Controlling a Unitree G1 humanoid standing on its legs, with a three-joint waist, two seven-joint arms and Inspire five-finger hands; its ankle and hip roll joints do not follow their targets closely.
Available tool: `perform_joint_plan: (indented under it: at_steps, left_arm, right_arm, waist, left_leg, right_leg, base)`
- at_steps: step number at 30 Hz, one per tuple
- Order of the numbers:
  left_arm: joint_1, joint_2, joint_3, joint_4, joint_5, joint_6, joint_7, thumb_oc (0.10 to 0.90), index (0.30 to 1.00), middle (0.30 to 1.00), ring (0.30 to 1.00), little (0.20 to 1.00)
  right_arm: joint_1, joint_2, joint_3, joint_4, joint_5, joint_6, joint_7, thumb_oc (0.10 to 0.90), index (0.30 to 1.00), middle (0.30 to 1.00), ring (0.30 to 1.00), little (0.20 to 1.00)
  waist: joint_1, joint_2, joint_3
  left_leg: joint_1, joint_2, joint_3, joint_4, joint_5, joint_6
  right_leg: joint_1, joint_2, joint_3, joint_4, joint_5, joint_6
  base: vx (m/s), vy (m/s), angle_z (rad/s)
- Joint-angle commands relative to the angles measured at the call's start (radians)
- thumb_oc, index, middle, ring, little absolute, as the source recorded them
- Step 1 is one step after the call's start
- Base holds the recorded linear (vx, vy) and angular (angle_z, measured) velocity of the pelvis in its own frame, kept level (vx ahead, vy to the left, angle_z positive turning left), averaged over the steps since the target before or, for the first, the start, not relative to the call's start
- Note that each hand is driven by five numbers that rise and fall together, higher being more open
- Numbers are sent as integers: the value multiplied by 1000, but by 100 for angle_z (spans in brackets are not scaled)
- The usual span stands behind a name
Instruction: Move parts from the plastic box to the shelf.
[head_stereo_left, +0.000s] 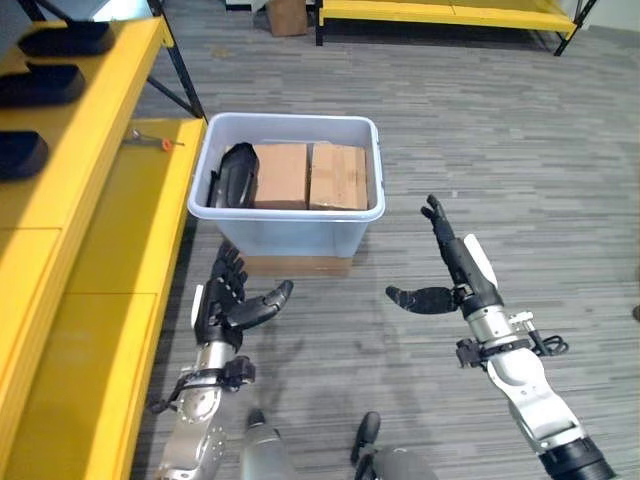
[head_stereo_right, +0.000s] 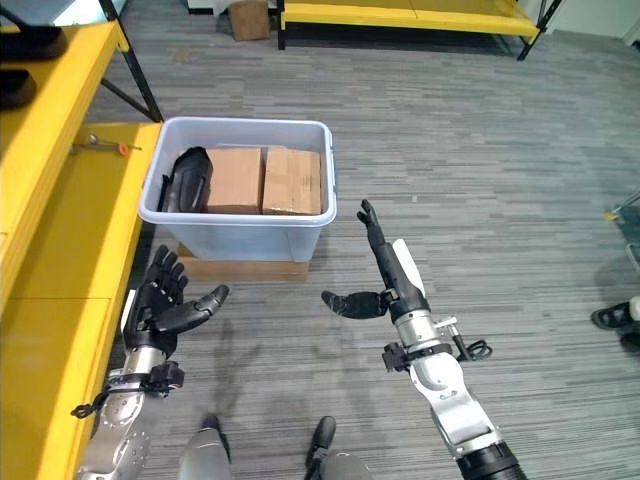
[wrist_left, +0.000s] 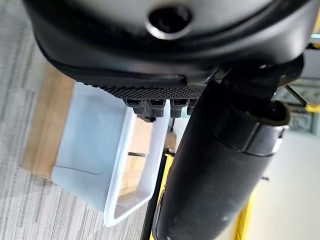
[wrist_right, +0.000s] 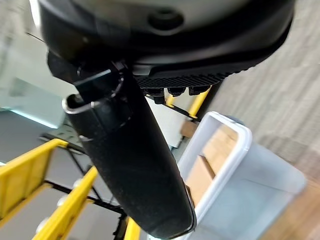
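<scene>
A pale plastic box (head_stereo_left: 287, 230) stands ahead of me, resting on a cardboard box. Inside it lie a black curved part (head_stereo_left: 233, 175) at its left end and two brown cardboard boxes (head_stereo_left: 310, 176) beside it. The yellow shelf (head_stereo_left: 95, 240) runs along my left, with several black parts (head_stereo_left: 22, 153) on its upper level. My left hand (head_stereo_left: 228, 297) is open, just in front of the box's near left corner. My right hand (head_stereo_left: 450, 272) is open too, fingers straight, off to the box's right. Both hands hold nothing.
A small tool with an orange tip (head_stereo_left: 152, 139) lies on the shelf's lower board near the box. Another yellow rack (head_stereo_left: 450, 12) stands far across the grey floor, with a cardboard box (head_stereo_left: 287, 16) beside it. A person's shoe (head_stereo_right: 615, 317) shows at the right edge.
</scene>
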Motion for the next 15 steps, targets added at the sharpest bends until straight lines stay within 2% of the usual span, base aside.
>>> perform_joint_plan:
  at_steps: [1, 2, 3, 4, 5, 8, 10, 13, 15]
  left_arm:
    - [6, 57, 75, -135, 3, -85, 4, 900, 1000, 1000, 1000, 1000]
    - [7, 54, 79, -126, 5, -82, 4, 900, 1000, 1000, 1000, 1000]
    - [10, 55, 89, -122, 5, -80, -2, 900, 1000, 1000, 1000, 1000]
    - [10, 55, 88, -122, 5, -80, -2, 900, 1000, 1000, 1000, 1000]
    - [16, 57, 94, -111, 4, -79, -7, 900, 1000, 1000, 1000, 1000]
    - [18, 63, 93, -121, -8, -79, -20, 900, 1000, 1000, 1000, 1000]
    - [16, 87, 98, -121, -2, -84, -18, 900, 1000, 1000, 1000, 1000]
    - [13, 113, 102, -121, 0, -85, -10, 900, 1000, 1000, 1000, 1000]
    - [16, 126, 104, -124, 12, -79, 2, 900, 1000, 1000, 1000, 1000]
  right_arm:
    - [-60, -25, -45, -100, 59, -121, -18, 900, 1000, 1000, 1000, 1000]
    - [-49, -27, -47, -105, 59, -119, -17, 900, 1000, 1000, 1000, 1000]
    - [-17, -24, -63, -120, 62, -116, -5, 900, 1000, 1000, 1000, 1000]
    - [-16, -24, -63, -121, 62, -115, -5, 900, 1000, 1000, 1000, 1000]
    - [-3, -17, -69, -117, 59, -113, 11, 900, 1000, 1000, 1000, 1000]
    - [12, -1, -85, -121, 49, -105, 19, 900, 1000, 1000, 1000, 1000]
    - [12, 25, -92, -127, 74, -110, 25, 900, 1000, 1000, 1000, 1000]
    - [-6, 43, -78, -122, 52, -101, 18, 900, 1000, 1000, 1000, 1000]
    - [-11, 54, -63, -118, 40, -96, 25, 900, 1000, 1000, 1000, 1000]
  waist:
    - [42, 19, -35]
    - [45, 24, -38]
    - [44, 40, -52]
    - [45, 40, -52]
    - [59, 52, -68]
    - [63, 43, -81]
    - [67, 22, -87]
    - [75, -1, -85]
    - [76, -9, -82]
  left_leg:
    - [44, 43, 22, -69, 160, -36]
    - [43, 57, 25, -101, 183, -50]
    - [45, 61, 57, -119, 206, -70]
    - [47, 62, 58, -120, 206, -70]
    - [63, 33, 30, -115, 187, -64]
    - [73, -5, 49, -60, 148, -51]
    - [63, -53, 57, -14, 94, -14]
    - [45, -100, 76, 53, 37, 24]
    - [59, -154, 94, 68, -14, 74]
  right_leg:
    - [74, -138, 41, -7, -10, 177]
    - [89, -146, 51, -5, -16, 184]
    - [118, -155, 58, 6, -28, 190]
    - [118, -155, 59, 7, -28, 190]
    - [143, -171, 77, 21, -39, 199]
    - [168, -212, 83, 38, -37, 211]
    - [158, -252, 111, 68, -13, 221]
    - [123, -292, 130, 109, 29, 232]
    - [61, -338, 145, 238, 98, 229]
  base:
    - [219, 214, -30]
    - [315, 325, -34]
    - [308, 332, -32]
    - [431, 472, -18]
    - [328, 371, -12]
    - [238, 258, -46]
    - [220, 266, -10]
    - [144, 260, 5]
    - [158, 361, -3]
